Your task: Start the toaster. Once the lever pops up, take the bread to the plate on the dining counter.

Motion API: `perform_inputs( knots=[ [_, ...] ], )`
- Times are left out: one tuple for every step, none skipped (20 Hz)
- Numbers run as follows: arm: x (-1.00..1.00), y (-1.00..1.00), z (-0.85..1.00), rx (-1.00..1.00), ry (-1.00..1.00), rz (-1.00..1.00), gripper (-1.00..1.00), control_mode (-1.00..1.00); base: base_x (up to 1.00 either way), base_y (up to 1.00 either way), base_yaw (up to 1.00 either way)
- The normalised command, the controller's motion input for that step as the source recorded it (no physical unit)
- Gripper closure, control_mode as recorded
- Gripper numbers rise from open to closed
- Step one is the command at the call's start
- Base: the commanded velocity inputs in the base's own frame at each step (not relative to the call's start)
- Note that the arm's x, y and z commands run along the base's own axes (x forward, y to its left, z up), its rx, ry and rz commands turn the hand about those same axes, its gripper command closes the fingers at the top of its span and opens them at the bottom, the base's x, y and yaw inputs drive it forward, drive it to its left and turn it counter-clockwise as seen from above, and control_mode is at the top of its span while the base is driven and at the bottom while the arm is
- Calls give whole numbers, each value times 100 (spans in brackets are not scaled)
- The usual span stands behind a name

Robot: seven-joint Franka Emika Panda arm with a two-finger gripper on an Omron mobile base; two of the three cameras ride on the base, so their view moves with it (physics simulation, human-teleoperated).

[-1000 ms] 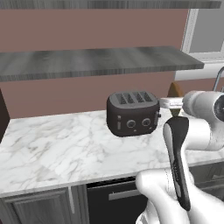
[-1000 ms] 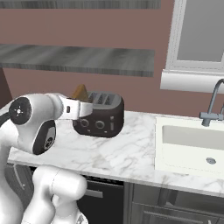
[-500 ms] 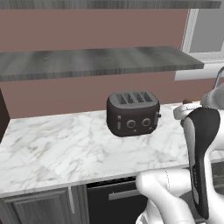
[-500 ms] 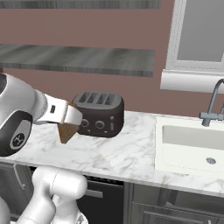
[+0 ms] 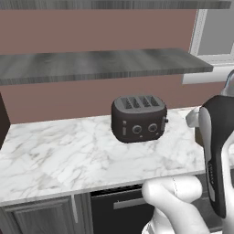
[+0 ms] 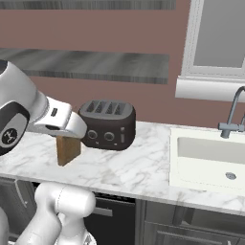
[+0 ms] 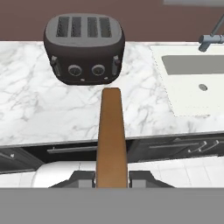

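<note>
The two-finger gripper is clamped on the square brown toast slice, which runs edge-on up the centre of the hand view from the bottom; in the right base view the same slice hangs at centre left, under the white wrist, just above the white marble-patterned kitchen counter. The dark grey-black four-slot toaster stands at the middle of the left base view, apart from the slice, its slots looking empty.

The step in hand, as I judge it, is the carry to the plate — and neither the plate nor the dining counter is anywhere in these frames, so the base must probably turn or drive. To do it well:

- Keep the jaws firm; the hold takes only the slice's upper end, so a quick swing could lever it loose.
- Lift it well above the marble before moving off — its bottom corner seems low, though the angle makes this hard to judge.
- Steer wide of the toaster and the pale sink at right.
</note>
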Motion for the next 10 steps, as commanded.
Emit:
perform_inputs(
  knots=[
    [0,0,-14,0,0,0,100,-100,0,0,0],
    [0,0,-17,0,0,0,100,-100,0,0,0],
    [0,0,-21,0,0,0,100,-100,0,0,0],
    [0,0,-25,0,0,0,100,-100,0,0,0],
    [3,0,-26,0,0,0,100,-100,0,0,0],
    [4,0,-28,0,0,0,100,-100,0,0,0],
    [4,0,-26,0,0,0,100,-100,0,0,0],
    [4,1,-24,0,0,0,100,-100,0,0,0],
    [5,0,-21,0,0,0,100,-100,0,0,0],
    [4,1,-19,0,0,0,100,-100,0,0,0]
  ],
)
